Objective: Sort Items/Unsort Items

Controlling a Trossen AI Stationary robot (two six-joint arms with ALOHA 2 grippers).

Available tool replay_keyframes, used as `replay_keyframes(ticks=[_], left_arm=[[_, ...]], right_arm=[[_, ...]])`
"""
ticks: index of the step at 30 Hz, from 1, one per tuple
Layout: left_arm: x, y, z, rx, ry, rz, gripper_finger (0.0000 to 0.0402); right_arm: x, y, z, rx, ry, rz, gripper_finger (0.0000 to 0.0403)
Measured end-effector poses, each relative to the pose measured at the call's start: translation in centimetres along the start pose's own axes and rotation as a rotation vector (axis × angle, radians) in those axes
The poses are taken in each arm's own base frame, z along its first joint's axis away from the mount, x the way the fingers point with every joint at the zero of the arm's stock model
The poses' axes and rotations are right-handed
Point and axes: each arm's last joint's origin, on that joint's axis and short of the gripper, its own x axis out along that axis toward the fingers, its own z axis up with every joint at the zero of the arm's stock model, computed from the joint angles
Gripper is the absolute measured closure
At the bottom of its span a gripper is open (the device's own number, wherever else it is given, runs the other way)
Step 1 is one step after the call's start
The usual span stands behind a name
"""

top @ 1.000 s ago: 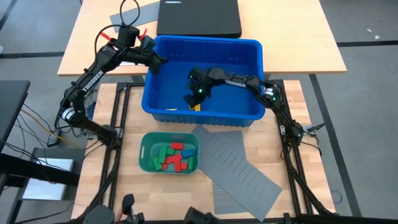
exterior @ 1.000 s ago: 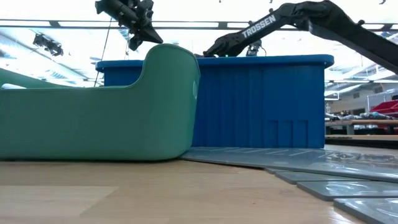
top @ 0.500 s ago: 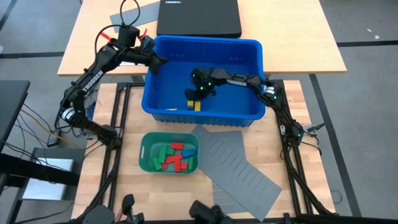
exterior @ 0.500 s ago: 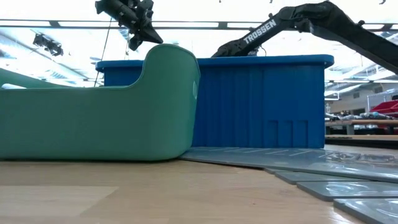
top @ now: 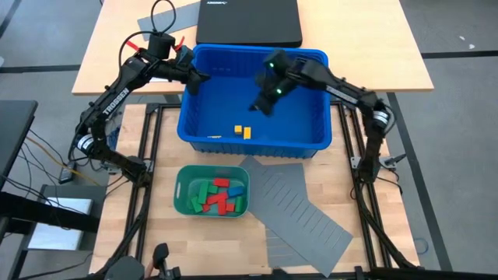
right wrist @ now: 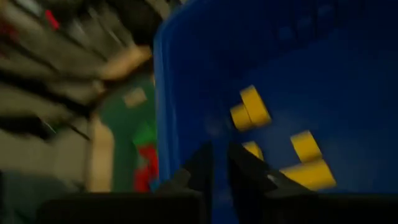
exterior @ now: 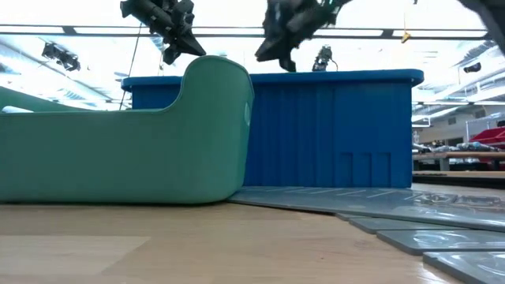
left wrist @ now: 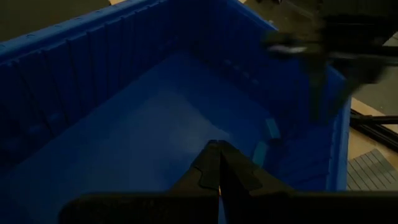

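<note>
While the left gripper point(top: 201, 77) hangs over the left end of the blue bin point(top: 319, 124) with its fingers point(left wrist: 208, 171) pressed together and empty, the right gripper point(top: 260, 106) is raised above the bin's middle, its fingers point(right wrist: 199, 163) a narrow gap apart with nothing between them. Yellow blocks point(top: 243, 131) lie on the bin floor near its front wall; red, green and blue blocks point(top: 219, 195) fill the teal-green tray point(top: 180, 187), which sits in front of the bin beside the grey slotted divider sheet point(top: 299, 214).
</note>
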Motion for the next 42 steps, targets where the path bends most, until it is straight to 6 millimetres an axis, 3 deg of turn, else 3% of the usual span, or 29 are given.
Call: replay_keyframes(ticks=[5,8,15,20,30,34,38,42], left_arm=[[0.0,-0.1,0.0,0.003,-0.002,-0.022,0.0396],[0.0,-0.1,0.0,0.031,-0.003,-0.035,0.0396],[0.1,-0.1,0.0,0.080,-0.003,-0.040,0.0396],[0.1,-0.1,0.0,0.081,-0.004,-0.055,0.0396],[0.1,-0.1,0.0,0.080,-0.002,-0.055,0.0396],[0.1,-0.1,-0.1,0.076,0.005,-0.055,0.0396],[0.1,-0.1,-0.1,0.076,0.005,-0.055,0.0396],[0.1,-0.1,-0.1,0.074,0.005,-0.055,0.0396]], right_arm=[[-1.4,5.4,-2.5,-0.170,0.148,-0.130,0.0280],[-0.9,7.6,-3.7,-0.202,0.221,-0.156,0.0237],[1.9,10.7,-5.8,-0.348,0.340,-0.259,0.0171],[2.7,11.2,-6.6,-0.335,0.361,-0.257,0.0150],[5.7,8.7,-9.6,-0.336,0.461,-0.453,0.0176],[5.8,8.3,-9.7,-0.324,0.463,-0.459,0.0220],[5.7,8.3,-9.6,-0.358,0.465,-0.451,0.0300],[5.1,8.8,-8.7,-0.361,0.426,-0.435,0.0300]])
